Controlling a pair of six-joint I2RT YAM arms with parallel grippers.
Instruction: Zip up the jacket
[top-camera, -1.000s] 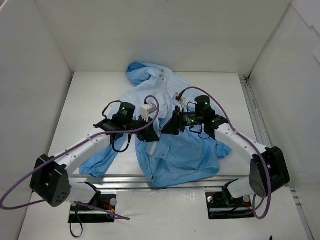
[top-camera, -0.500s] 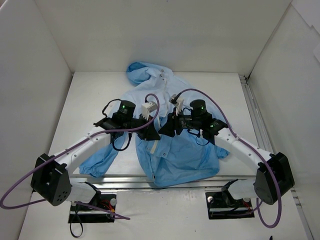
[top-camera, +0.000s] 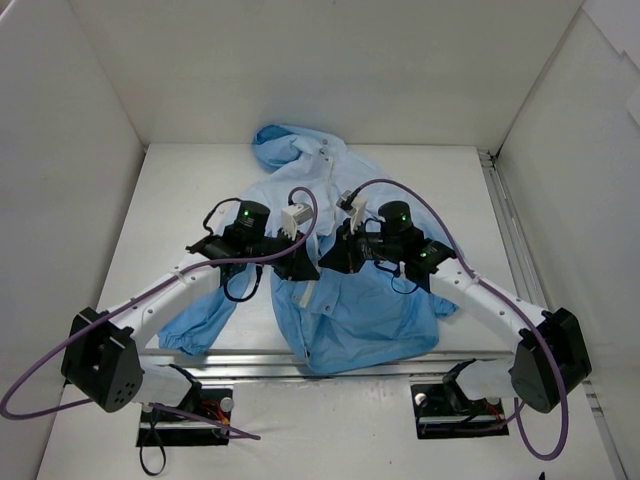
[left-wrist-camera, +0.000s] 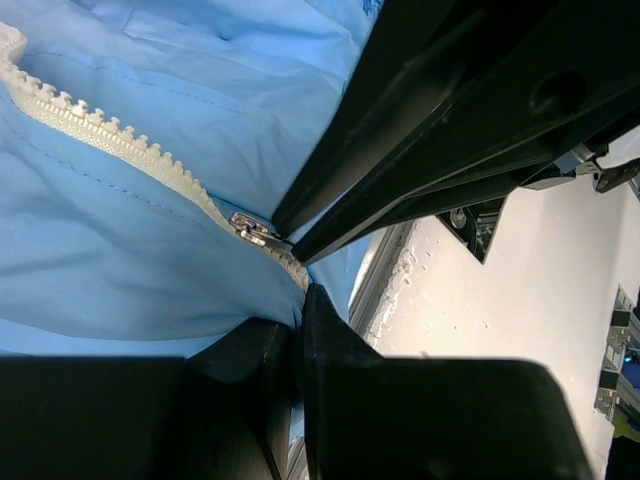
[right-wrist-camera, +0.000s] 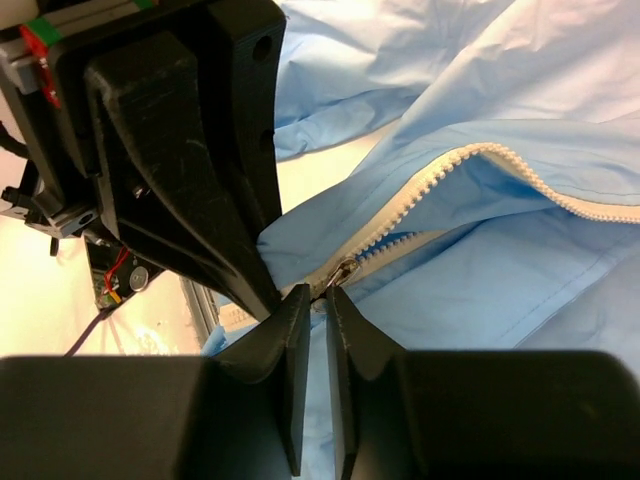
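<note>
1. Far L: sleeve (top-camera: 200, 325) spilled toward near edge of table (top-camera: 190, 190). No visible shift in L arm (top-camera: 170, 285) over the last sec, so prob. acting as anchor.
2. L gripper (top-camera: 303, 266), seen in wrist view (left-wrist-camera: 298, 305): fingers pressed together on the blue fabric edge just below zip slider (left-wrist-camera: 250, 228). No gap visible between the pads.
3. Centre: slider sits between both sets of tips, roughly mid-front of jacket (top-camera: 370, 310). Teeth (right-wrist-camera: 440, 175) split into two open rows beyond it, so most of the zip is not yet closed.
4. R gripper (top-camera: 333, 258), wrist view (right-wrist-camera: 315, 300): fingers narrow, only a sliver apart, nipping the metal pull at the slider (right-wrist-camera: 343, 270). Tips nearly touching the L gripper's.
5. R side: R arm (top-camera: 480, 290) has turned a little vs. 1 s ago, elbow dropped toward near edge, fingertips hardly moved. Reads as grip on the pull just settled, not a pull yet, as the slider looks no further up the track. Next prob. a draw toward hood (top-camera: 285, 145) w/ L holding tension.
6. Jacket: flat, front up, mid-table. Long axis far-to-near, slightly skewed: hood far and a touch left, hem (top-camera: 350, 360) near and a touch right, draped at the near edge. Zip track along that same axis.
</note>
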